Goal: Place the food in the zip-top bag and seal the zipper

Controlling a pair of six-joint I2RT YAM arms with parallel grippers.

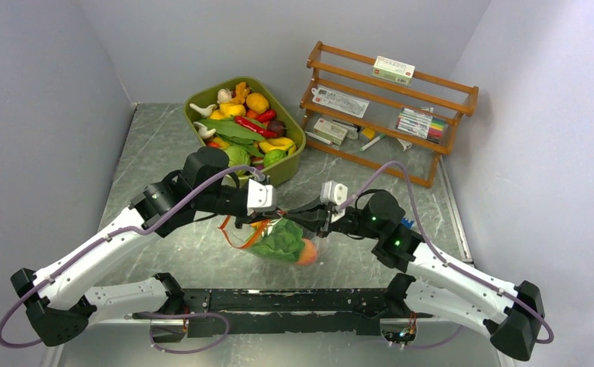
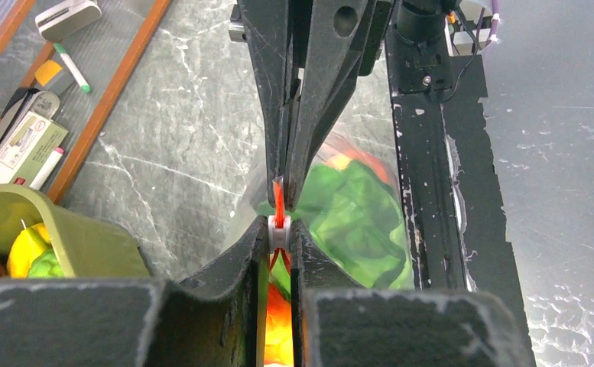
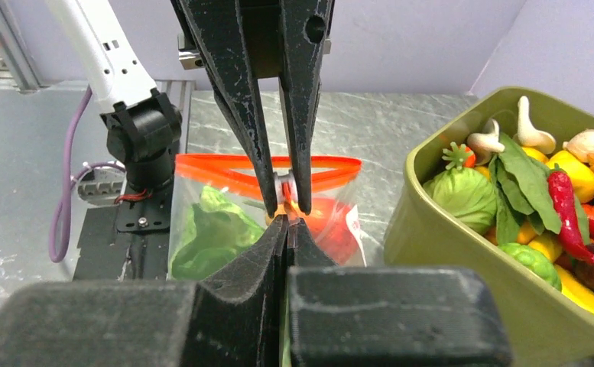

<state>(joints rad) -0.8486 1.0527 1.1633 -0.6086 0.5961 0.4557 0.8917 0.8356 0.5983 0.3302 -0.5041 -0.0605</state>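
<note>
The zip-top bag (image 1: 257, 246) hangs between my two grippers above the table's near middle. Inside it are a leafy green lettuce (image 1: 282, 238) and an orange-pink peach (image 1: 307, 252). My left gripper (image 1: 263, 219) is shut on the white slider (image 2: 278, 229) of the orange-red zipper (image 3: 225, 164). My right gripper (image 1: 297, 219) is shut on the zipper strip right beside the slider, fingertip to fingertip with the left one. In the right wrist view the strip spreads into an open loop on both sides of the grip. The lettuce (image 3: 209, 229) shows through the clear plastic.
The olive-green tub (image 1: 286, 163) full of toy fruits and vegetables stands just behind the bag, close to the left gripper. A wooden rack (image 1: 431, 170) with boxes and pens stands at the back right. The black base rail (image 1: 293, 302) runs under the bag's near side.
</note>
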